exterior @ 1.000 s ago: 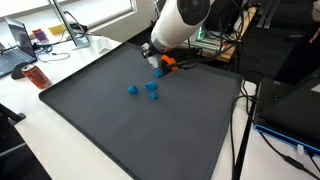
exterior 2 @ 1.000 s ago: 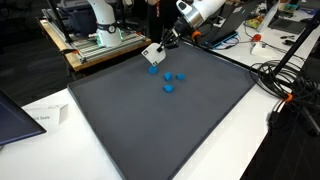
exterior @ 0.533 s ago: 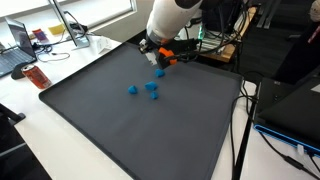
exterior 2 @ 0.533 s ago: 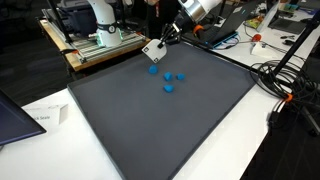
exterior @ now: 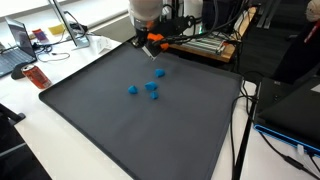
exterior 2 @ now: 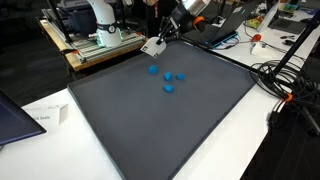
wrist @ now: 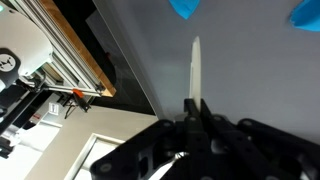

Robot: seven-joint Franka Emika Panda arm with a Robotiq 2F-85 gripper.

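Wrist view shows my jaws squeezed tight on a thin white piece [wrist: 195,70]. I think I should hold firmly and go slowly, so it cannot slip. It looks flat and long, like a card. In an exterior view it hangs at 12 o'clock from the blue blocks [exterior 2: 153,70], over the dark mat [exterior 2: 150,130].

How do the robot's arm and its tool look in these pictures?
The arm has smooth, rounded white shells. The tool at its end is black, with an orange part beside it. In the wrist view its dark fingers look angular. No markings are readable.
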